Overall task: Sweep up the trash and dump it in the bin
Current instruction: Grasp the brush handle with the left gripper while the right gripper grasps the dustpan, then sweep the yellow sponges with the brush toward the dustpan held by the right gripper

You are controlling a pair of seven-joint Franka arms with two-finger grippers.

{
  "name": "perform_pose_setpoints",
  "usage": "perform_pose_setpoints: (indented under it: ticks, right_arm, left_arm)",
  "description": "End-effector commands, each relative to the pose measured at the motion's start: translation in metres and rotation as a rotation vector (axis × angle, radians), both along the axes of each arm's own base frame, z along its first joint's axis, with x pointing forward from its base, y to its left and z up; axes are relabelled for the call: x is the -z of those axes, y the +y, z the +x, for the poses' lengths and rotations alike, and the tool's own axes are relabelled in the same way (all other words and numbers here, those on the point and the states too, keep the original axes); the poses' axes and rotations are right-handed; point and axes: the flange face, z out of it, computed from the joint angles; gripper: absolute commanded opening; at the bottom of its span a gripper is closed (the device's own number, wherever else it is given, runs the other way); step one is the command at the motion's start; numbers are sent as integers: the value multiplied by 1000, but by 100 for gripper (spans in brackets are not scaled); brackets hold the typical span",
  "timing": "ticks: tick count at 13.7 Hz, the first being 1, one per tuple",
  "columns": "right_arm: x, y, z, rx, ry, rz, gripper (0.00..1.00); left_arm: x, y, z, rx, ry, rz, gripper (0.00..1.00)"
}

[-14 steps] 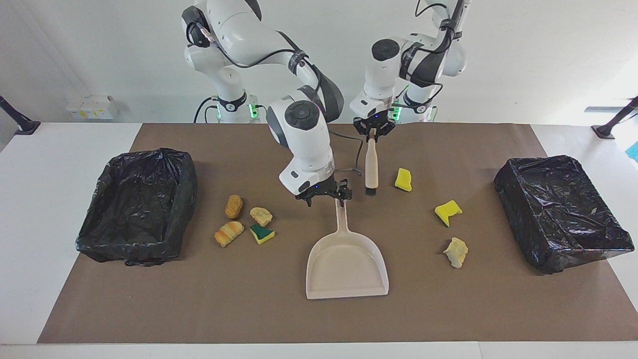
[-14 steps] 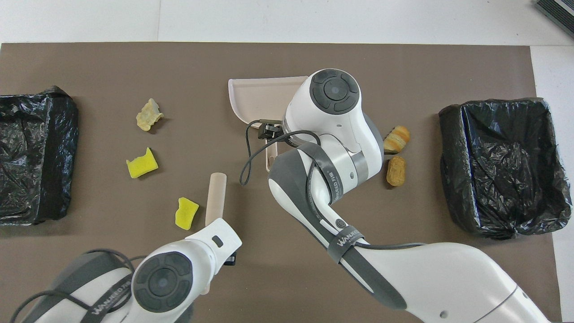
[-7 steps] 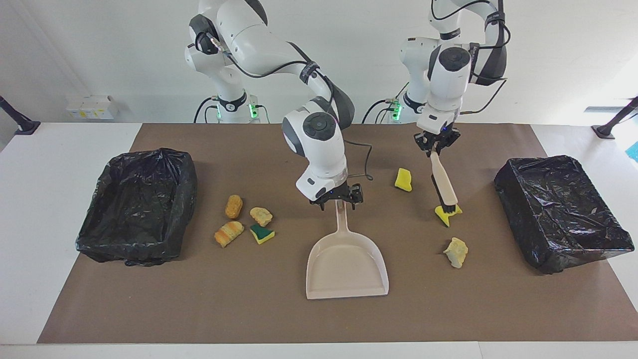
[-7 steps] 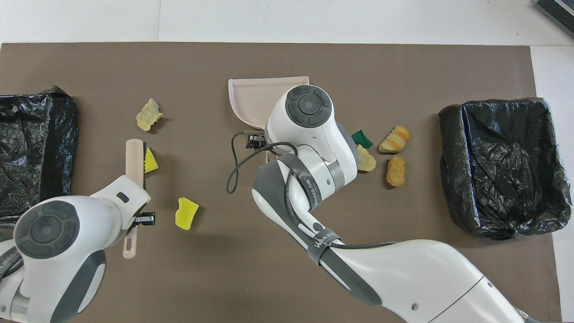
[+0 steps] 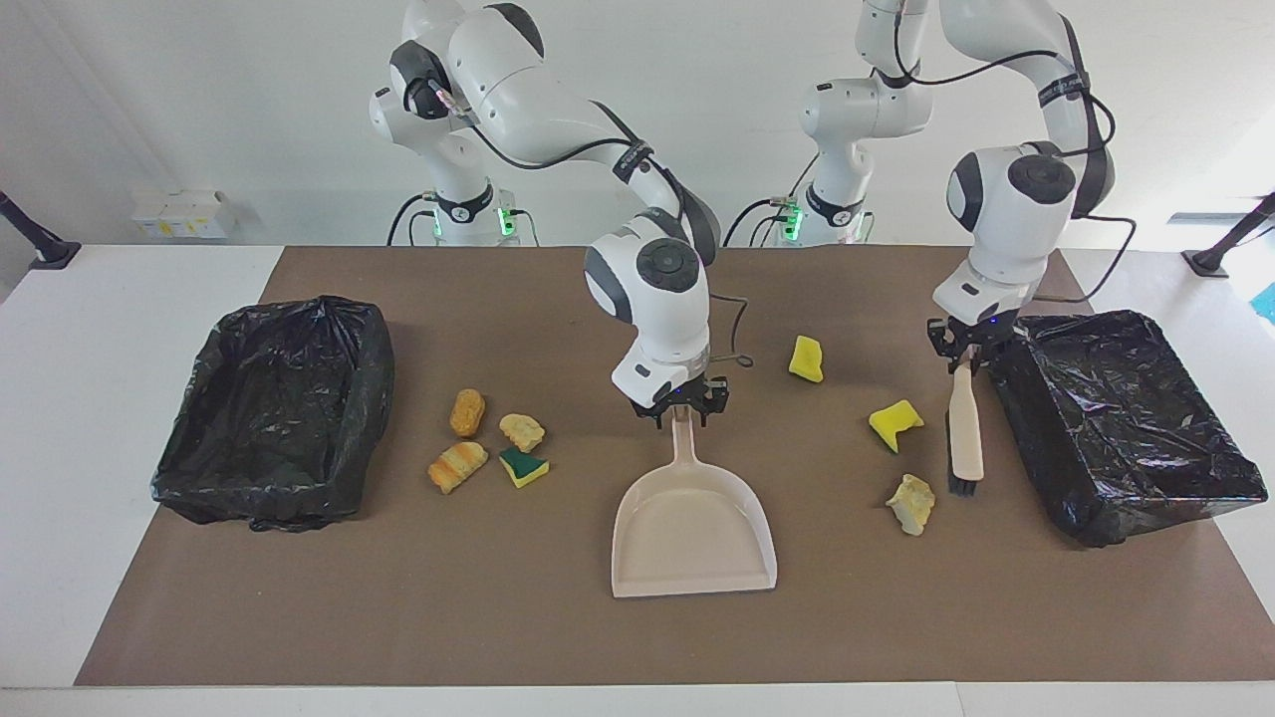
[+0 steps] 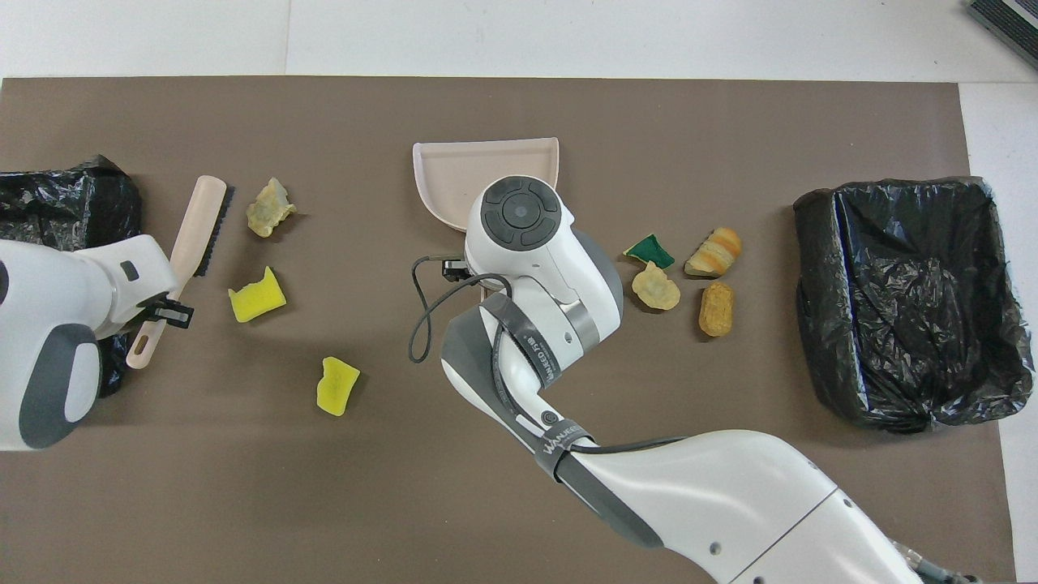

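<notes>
Positioning for the first sweep seems to be the step in hand. The left gripper hangs low at the left arm's end of the counter, pinched shut on the handle of the brush, whose bristles point down just beside the black-lined bin. Close to the brush lie three pieces of the trash: a pale crumbly piece, a yellow sponge chunk and, higher in the frame, another yellow chunk. The right gripper sits at mid-frame on the tip of the dustpan handle; whether it has hold of it I cannot tell. Four more scraps cluster between the dustpan and the second bin.

Next, I judge, the dustpan must be gripped firmly and its open lip brought round to face the three scraps, so the brush can push them in.

No scrap shows in the dustpan or in either bin; only black lining is visible.
</notes>
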Motion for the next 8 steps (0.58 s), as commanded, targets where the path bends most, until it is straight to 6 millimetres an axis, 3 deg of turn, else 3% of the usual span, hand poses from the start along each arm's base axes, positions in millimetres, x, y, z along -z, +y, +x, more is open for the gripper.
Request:
perform_pose_setpoints:
  ticks: [1,3,5,7,8]
  right_arm:
    - [-2,3,4,-1,-13,-17,56]
    - [-5,5,4,-6,-22,-19,47]
    - [-5,4,4,-6,-20,-22,25]
    - [-5,6,3,-9,-21,-22,0]
    - [-5,6,3,-10,-22,-24,0]
  left_arm:
    - [8,-3,65,174,-4,22,0]
    - [21,11,80,275,20,35,0]
    - [26,5,76,371,51,16,0]
    - [34,-9,54,407,120,11,0]
    - [41,-21,38,418,146,7,0]
